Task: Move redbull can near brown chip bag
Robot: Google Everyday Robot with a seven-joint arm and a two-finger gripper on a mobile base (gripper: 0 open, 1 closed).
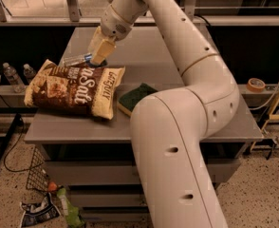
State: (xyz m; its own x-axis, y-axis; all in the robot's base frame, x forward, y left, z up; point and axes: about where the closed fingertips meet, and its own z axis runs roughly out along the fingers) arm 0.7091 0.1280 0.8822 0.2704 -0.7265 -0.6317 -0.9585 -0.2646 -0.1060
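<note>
Gripper, near the tabletop's left edge, is at the redbull can, hiding its right end. The arm covers the sponge's right part and part of the tabletop's near edge.

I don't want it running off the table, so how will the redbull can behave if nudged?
The redbull can is on its side at the gripper, just behind the brown chip bag, so it would probably roll if nudged. It looks slim and smooth, likely slippery. The bag may stop a roll toward it.

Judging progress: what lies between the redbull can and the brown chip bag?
Nothing in the camera view: the redbull can, at the gripper, borders the brown chip bag.
</note>
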